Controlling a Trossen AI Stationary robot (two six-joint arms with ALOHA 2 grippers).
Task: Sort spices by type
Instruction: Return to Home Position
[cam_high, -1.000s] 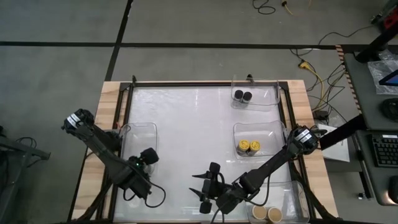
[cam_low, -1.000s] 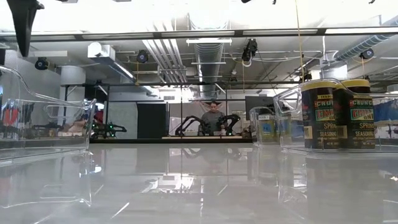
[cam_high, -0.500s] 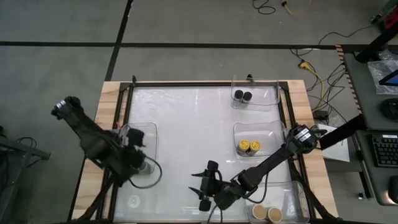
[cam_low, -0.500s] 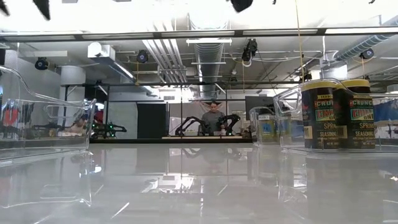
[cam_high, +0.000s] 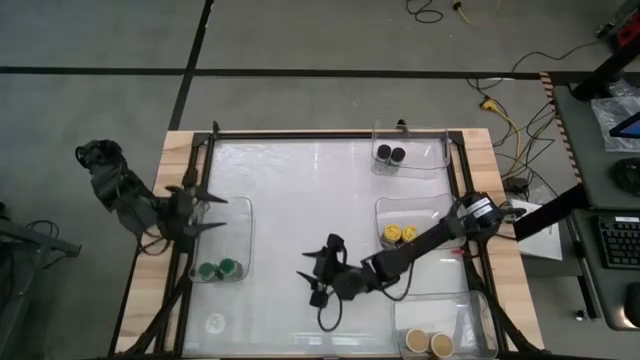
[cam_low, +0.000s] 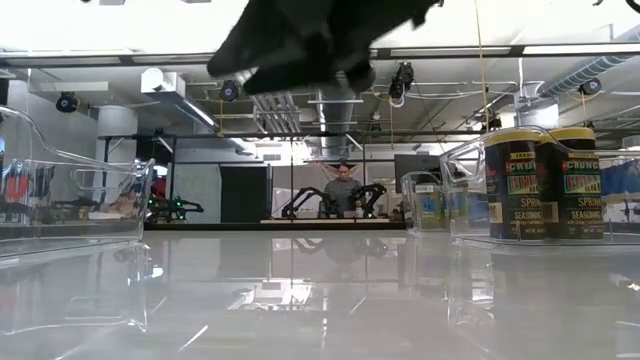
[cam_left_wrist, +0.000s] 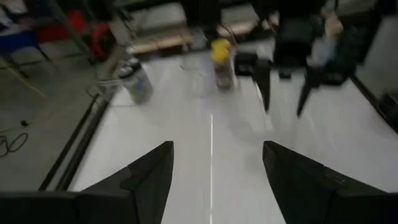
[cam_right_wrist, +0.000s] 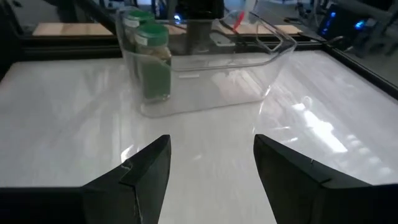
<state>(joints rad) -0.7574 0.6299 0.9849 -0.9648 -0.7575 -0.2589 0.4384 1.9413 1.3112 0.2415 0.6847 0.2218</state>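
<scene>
Jars sit paired in clear bins (cam_high: 250, 240): green jars (cam_high: 216, 268) lower left, black jars (cam_high: 390, 153) upper right, yellow jars (cam_high: 400, 235) centre right, tan jars (cam_high: 430, 343) lower right. Left gripper (cam_high: 215, 212) at mid-left and right gripper (cam_high: 305, 278) at lower centre are empty, fingers wide. Sorting seems done; the arms need only park.

Low view: dark arm part (cam_low: 310, 40) blurred, cut by top edge, which arm unclear; yellow-lidded jar (cam_left_wrist: 221, 59) sharp

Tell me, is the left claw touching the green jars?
Apart. The high view shows the open left gripper at the clear bin's other end, with bare bin floor between it and the green jars. The right gripper moves mid-table.
</scene>
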